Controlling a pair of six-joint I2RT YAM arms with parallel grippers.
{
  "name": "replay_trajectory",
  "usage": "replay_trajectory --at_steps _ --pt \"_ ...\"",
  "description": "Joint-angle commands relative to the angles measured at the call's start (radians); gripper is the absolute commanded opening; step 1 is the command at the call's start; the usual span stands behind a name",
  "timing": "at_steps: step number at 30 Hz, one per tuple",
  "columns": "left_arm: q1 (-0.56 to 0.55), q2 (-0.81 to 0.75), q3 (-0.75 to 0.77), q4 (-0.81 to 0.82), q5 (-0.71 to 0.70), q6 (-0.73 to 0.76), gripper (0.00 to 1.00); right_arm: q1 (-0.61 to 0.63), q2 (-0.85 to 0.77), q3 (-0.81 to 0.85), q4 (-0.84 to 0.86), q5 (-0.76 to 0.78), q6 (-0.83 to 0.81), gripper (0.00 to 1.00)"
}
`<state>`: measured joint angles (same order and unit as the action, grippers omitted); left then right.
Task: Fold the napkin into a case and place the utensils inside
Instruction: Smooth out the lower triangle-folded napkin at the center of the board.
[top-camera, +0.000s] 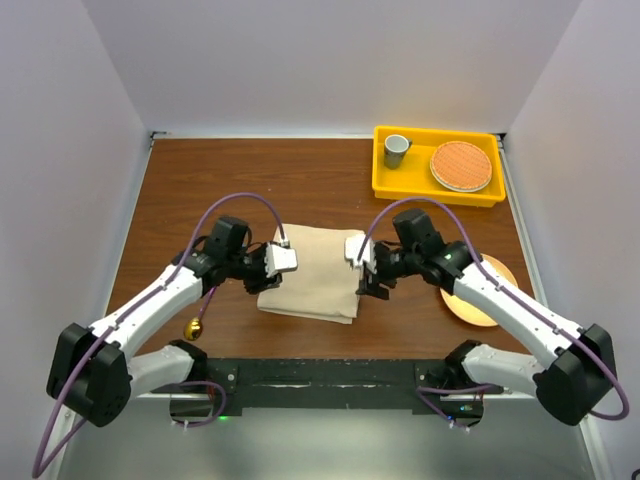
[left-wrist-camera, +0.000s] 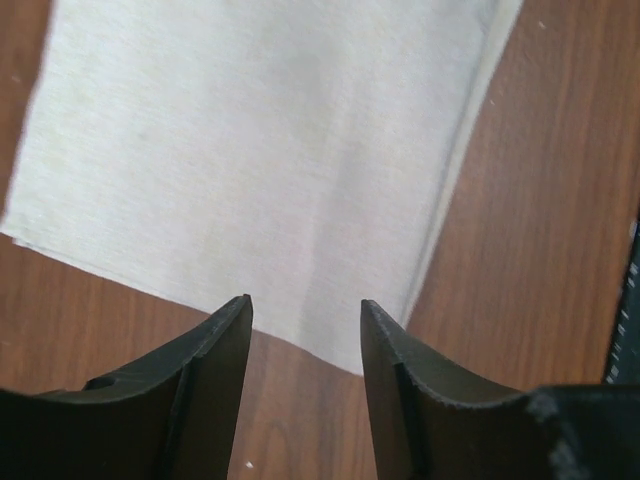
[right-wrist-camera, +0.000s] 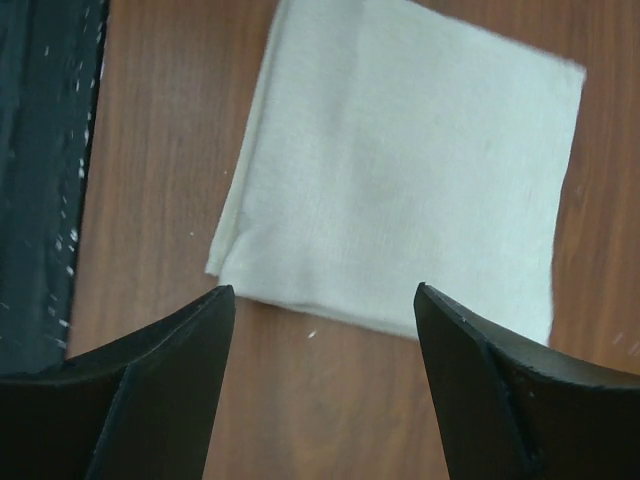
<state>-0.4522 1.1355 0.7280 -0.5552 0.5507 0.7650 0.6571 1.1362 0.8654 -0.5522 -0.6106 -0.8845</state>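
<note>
Well, the soft, plain beige-tan cloth napkin (top-camera: 310, 275) lies folded in the middle of the brown wood-grain table (top-camera: 300, 190), between the two arms. Folded, it is close to square, so it has hardly any long axis — if anything it runs slightly longer from the near edge towards the far wall, and it is turned a little out of line with the table. Its stacked, layered edge faces the near side; the other sides look smooth. The weave is fine and matte.

The left gripper (left-wrist-camera: 305, 310) hangs over the napkin's left edge, its dark, curved fingers spread with nothing between them. The right gripper (right-wrist-camera: 325, 295) is spread even wider over the cloth's right edge — also empty.

A round peach plate (top-camera: 470, 312) sits partly under the right arm. At the far right, a yellow plastic tray (top-camera: 438, 133) holds a small grey cup (top-camera: 397, 150) and a round orange woven mat (top-camera: 461, 165).
</note>
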Motion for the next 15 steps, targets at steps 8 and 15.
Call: replay_trajectory --at_steps 8,15 --pt "-0.138 0.096 -0.134 0.354 -0.152 -0.036 0.27 -0.152 0.124 0.011 0.164 0.114 0.935 0.44" --pt "-0.148 0.119 -0.182 0.316 -0.221 0.031 0.09 -0.155 0.453 0.079 0.247 0.074 1.033 0.32"
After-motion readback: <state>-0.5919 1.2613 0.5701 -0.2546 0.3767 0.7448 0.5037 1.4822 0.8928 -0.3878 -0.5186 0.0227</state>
